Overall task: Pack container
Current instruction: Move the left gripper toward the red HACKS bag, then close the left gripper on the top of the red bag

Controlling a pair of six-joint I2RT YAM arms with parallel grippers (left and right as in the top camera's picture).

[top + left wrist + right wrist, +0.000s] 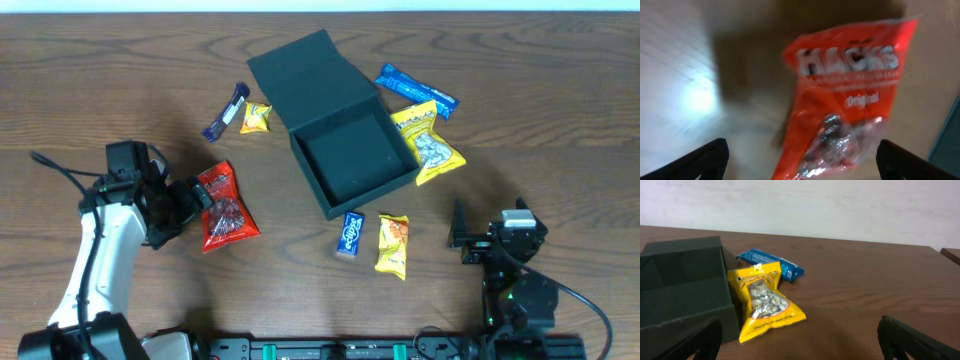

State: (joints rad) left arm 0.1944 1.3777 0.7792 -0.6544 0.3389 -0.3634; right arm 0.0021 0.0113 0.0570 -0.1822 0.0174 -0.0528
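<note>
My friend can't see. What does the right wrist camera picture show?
A yellow snack bag lies on the brown table against the open dark green box, with a blue packet just behind it. The right pincer has its two dark fingers wide apart at the bottom corners, holding nothing.

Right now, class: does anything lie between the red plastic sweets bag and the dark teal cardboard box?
Nothing visible: only bare table separates the red plastic sweets bag from the open dark teal cardboard box.

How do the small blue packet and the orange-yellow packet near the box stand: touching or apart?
Apart. The overhead view shows bare table between the small blue packet and the orange-yellow packet.
</note>
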